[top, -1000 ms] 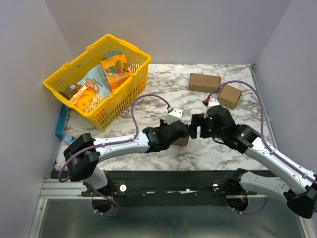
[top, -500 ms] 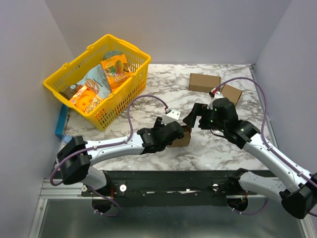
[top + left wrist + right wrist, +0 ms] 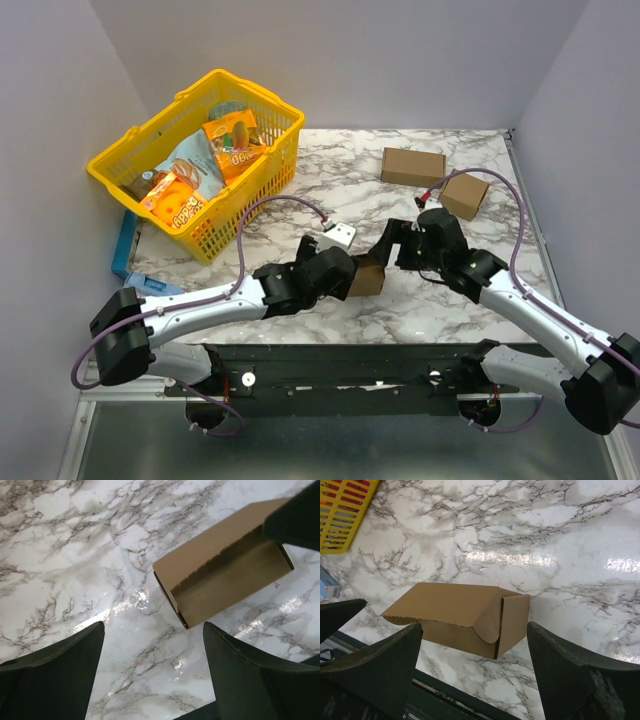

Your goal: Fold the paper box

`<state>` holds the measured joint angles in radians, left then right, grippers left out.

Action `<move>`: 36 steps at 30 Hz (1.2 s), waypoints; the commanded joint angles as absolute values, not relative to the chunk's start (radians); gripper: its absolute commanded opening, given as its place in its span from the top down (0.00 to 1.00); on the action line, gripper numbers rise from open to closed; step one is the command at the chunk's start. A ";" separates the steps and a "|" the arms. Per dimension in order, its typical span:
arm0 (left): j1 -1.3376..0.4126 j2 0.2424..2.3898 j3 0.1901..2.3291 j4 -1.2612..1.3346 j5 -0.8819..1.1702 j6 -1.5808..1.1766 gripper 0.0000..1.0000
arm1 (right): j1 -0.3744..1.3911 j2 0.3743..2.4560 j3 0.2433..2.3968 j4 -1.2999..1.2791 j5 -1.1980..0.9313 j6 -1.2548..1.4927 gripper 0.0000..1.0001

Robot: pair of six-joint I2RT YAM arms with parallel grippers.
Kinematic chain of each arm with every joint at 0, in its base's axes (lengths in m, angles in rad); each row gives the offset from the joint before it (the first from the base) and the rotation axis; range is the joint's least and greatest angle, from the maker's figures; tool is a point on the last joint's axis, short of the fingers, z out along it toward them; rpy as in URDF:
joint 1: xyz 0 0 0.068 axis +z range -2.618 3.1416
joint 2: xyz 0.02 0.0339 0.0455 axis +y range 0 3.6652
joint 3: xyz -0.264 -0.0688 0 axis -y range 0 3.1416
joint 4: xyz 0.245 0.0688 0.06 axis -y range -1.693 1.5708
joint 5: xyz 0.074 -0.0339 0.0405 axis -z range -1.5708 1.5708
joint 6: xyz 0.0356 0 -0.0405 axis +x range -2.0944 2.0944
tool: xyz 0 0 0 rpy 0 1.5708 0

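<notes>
The paper box (image 3: 368, 277) lies on the marble table near its front edge. It is a small brown cardboard box with the lid folded down. In the right wrist view a rounded lid tab lies outside the box's (image 3: 455, 615) end wall. My left gripper (image 3: 342, 272) is open just left of the box, touching nothing. In its own view the box (image 3: 220, 575) sits beyond my left gripper (image 3: 154, 625). My right gripper (image 3: 388, 245) hovers open above the box's far right side. Its fingers (image 3: 555, 665) point toward the box without touching it.
A yellow basket (image 3: 250, 200) full of snack packets stands at the back left. Two closed cardboard cuboids, one long (image 3: 412, 166) and one squarish (image 3: 464, 194), sit at the back right. A blue object (image 3: 124, 245) lies by the left wall. The table's front edge runs just below the box.
My left gripper has opened, let go of the box and drawn back slightly to the left. My right gripper rose, then came back over the box, open throughout.
</notes>
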<state>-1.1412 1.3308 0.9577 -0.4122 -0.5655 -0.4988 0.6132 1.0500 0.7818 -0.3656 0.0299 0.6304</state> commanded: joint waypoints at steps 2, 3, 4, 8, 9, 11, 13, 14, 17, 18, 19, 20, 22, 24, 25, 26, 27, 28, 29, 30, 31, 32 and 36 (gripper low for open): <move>-1.143 1.168 0.859 -0.284 -0.385 -0.459 0.08 | 0.607 1.063 0.762 -0.302 0.057 0.653 0.09; -1.140 1.123 0.845 -0.272 -0.339 -0.459 0.07 | 0.607 1.065 0.761 -0.299 0.055 0.653 0.09; -1.134 1.103 0.842 -0.262 -0.310 -0.465 0.07 | 0.607 1.066 0.759 -0.298 0.058 0.653 0.10; -1.085 1.026 0.833 -0.180 -0.197 -0.537 0.06 | 0.607 1.065 0.746 -0.298 0.061 0.653 0.16; -1.051 1.010 0.828 -0.161 -0.167 -0.555 0.06 | 0.609 1.055 0.739 -0.295 0.058 0.658 0.16; -1.017 1.002 0.825 -0.126 -0.112 -0.623 0.05 | 0.607 1.043 0.732 -0.287 0.054 0.670 0.16; -0.964 1.003 0.825 -0.114 -0.083 -0.662 0.05 | 0.607 1.034 0.739 -0.284 0.048 0.673 0.14; -0.944 1.006 0.827 -0.114 -0.083 -0.702 0.05 | 0.607 1.032 0.744 -0.285 0.049 0.676 0.14; -0.881 1.022 0.815 -0.103 -0.072 -0.754 0.05 | 0.607 1.029 0.759 -0.284 0.052 0.686 0.13; -0.870 1.029 0.802 -0.092 -0.066 -0.762 0.05 | 0.607 1.029 0.762 -0.284 0.052 0.690 0.12; -0.858 1.035 0.798 -0.086 -0.061 -0.776 0.05 | 0.606 1.025 0.764 -0.281 0.049 0.693 0.12; -0.841 1.038 0.792 -0.071 -0.049 -0.793 0.05 | 0.606 1.025 0.767 -0.279 0.046 0.695 0.12; -0.830 1.060 0.773 -0.054 -0.040 -0.808 0.05 | 0.606 1.026 0.769 -0.279 0.054 0.695 0.11; -0.816 1.084 0.758 -0.029 -0.025 -0.825 0.05 | 0.603 1.038 0.767 -0.278 0.063 0.696 0.10; -0.813 1.091 0.753 -0.019 -0.018 -0.831 0.05 | 0.600 1.043 0.765 -0.270 0.063 0.698 0.10; -0.811 1.101 0.749 -0.005 -0.015 -0.836 0.05 | 0.597 1.052 0.764 -0.264 0.061 0.703 0.10; -0.808 1.117 0.743 0.018 -0.015 -0.838 0.05 | 0.594 1.055 0.761 -0.259 0.058 0.709 0.10; -0.807 1.124 0.741 0.028 -0.015 -0.842 0.05 | 0.592 1.058 0.759 -0.249 0.046 0.715 0.10; -0.804 1.132 0.739 0.047 -0.015 -0.844 0.05 | 0.591 1.061 0.758 -0.244 0.043 0.724 0.10; -0.796 1.149 0.735 0.057 -0.012 -0.845 0.05 | 0.591 1.062 0.758 -0.239 0.041 0.727 0.10; -0.792 1.157 0.733 0.066 -0.008 -0.853 0.05 | 0.591 1.062 0.755 -0.233 0.040 0.727 0.10; -0.787 1.163 0.730 0.089 -0.003 -0.854 0.05 | 0.591 1.063 0.753 -0.235 0.041 0.724 0.10; -0.772 1.204 0.709 0.136 -0.002 -0.871 0.05 | 0.591 1.065 0.726 -0.235 0.057 0.722 0.11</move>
